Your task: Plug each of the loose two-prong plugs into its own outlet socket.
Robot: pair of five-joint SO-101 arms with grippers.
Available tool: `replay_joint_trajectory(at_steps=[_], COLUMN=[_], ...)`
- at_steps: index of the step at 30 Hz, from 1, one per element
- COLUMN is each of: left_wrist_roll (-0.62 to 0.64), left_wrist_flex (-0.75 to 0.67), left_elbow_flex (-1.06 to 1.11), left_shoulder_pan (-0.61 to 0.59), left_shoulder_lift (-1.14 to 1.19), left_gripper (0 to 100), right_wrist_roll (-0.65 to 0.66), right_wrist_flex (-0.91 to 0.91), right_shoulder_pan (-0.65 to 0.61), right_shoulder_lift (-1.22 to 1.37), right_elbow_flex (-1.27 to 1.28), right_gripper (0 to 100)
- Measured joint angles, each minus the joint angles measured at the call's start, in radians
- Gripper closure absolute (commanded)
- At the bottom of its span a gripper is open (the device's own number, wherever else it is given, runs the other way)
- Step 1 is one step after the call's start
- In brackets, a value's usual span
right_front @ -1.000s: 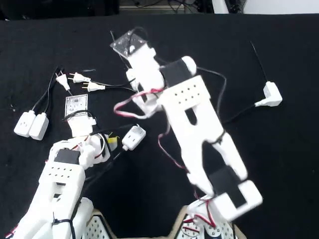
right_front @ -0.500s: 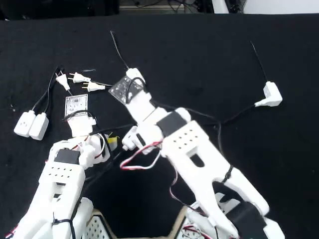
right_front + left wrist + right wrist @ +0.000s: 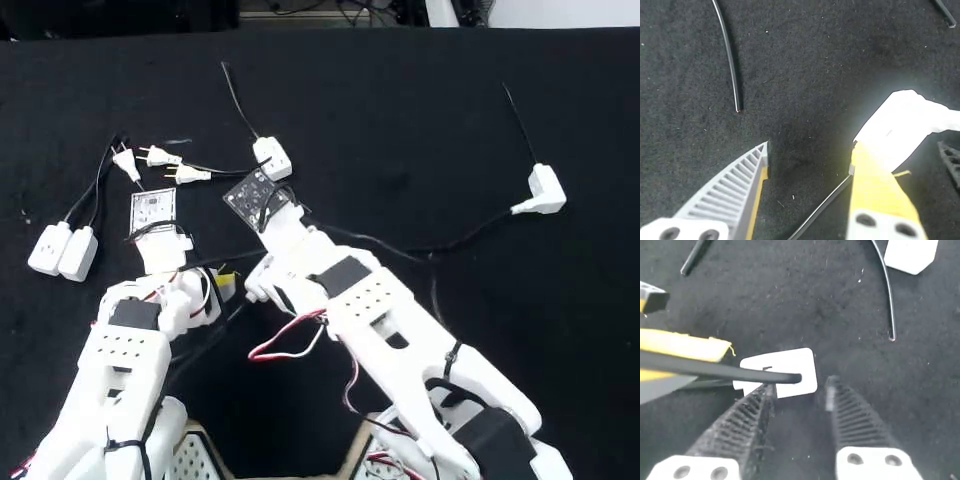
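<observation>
A black cable crosses the white socket by the right claw.

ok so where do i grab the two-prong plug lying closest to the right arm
Grip the plug by its white body, behind the prongs, coming straight down and closing across its sides. It lies flat on the table, prongs toward the other plugs, cable trailing opposite, so both ends are likely best left free.
</observation>
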Motion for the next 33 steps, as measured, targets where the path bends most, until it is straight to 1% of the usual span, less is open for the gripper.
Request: replay_joint_trajectory(at_steps=[5, 8, 13, 21, 31, 33], left_wrist_roll=[0.000, 0.000, 0.000, 0.000, 0.000, 0.000], left_wrist_flex=[0.000, 0.000, 0.000, 0.000, 0.000, 0.000], left_elbow_flex=[0.000, 0.000, 0.000, 0.000, 0.000, 0.000], left_shoulder_pan=[0.000, 0.000, 0.000, -0.002, -0.002, -0.002], left_shoulder_lift=[0.000, 0.000, 0.000, 0.000, 0.000, 0.000], left_gripper=[73, 73, 73, 73, 73, 73], right_wrist_roll=[0.000, -0.032, -0.043, -0.046, -0.046, -0.046], right_wrist_flex=[-0.008, -0.008, -0.020, -0.164, -0.169, -0.169], right_shoulder_pan=[-0.002, 0.000, 0.000, 0.000, 0.002, 0.002], right_shoulder_lift=[0.000, 0.000, 0.000, -0.006, -0.006, -0.006], right_elbow_flex=[0.003, 0.011, 0.012, 0.114, 0.129, 0.129], right_gripper=[98.3, 98.7, 98.8, 98.8, 98.2, 96.2])
